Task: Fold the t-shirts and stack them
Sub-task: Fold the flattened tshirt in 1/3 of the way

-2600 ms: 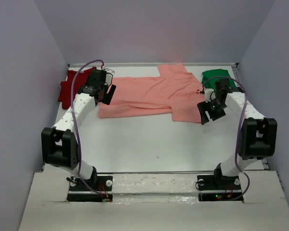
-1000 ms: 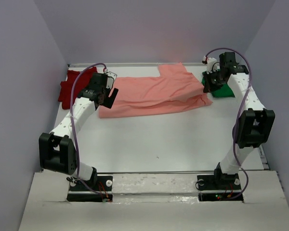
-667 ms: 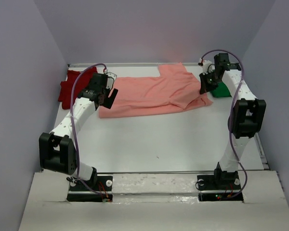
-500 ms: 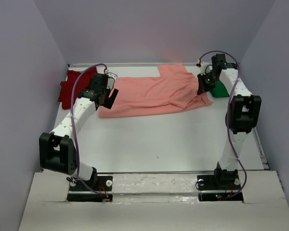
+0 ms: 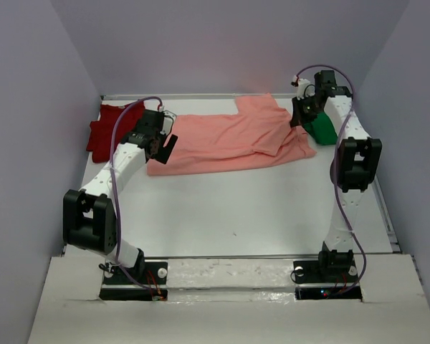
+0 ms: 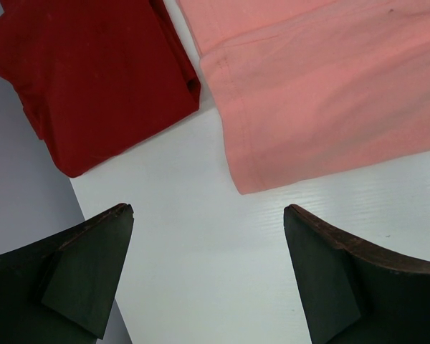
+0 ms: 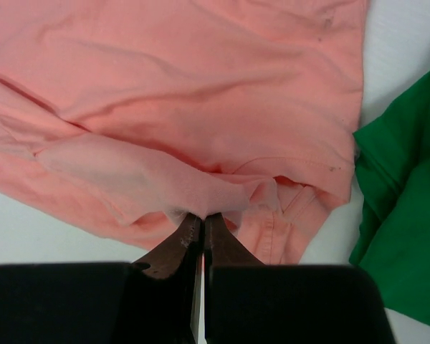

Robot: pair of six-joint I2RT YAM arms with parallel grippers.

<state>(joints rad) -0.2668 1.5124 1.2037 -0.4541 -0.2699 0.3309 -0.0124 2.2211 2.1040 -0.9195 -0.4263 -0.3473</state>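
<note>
The salmon-pink t-shirt (image 5: 229, 140) lies spread across the back of the table, its right part folded over. My right gripper (image 5: 299, 118) is shut on a fold of that pink cloth (image 7: 201, 190) and holds it lifted above the shirt. Just right of it lies the bright green t-shirt (image 5: 321, 129), also in the right wrist view (image 7: 405, 208). The dark red t-shirt (image 5: 107, 129) sits bunched at the back left. My left gripper (image 5: 161, 143) hangs open over bare table near the pink shirt's bottom-left corner (image 6: 265, 172), with the dark red t-shirt (image 6: 93, 72) to its left.
The white table (image 5: 229, 208) is walled by a grey enclosure on three sides. The left wall edge (image 6: 29, 208) shows close beside my left gripper. The arm bases stand at the near edge.
My right gripper has carried the pink shirt's right sleeve toward the back over the shirt, folding it inward. The left arm has barely moved.
</note>
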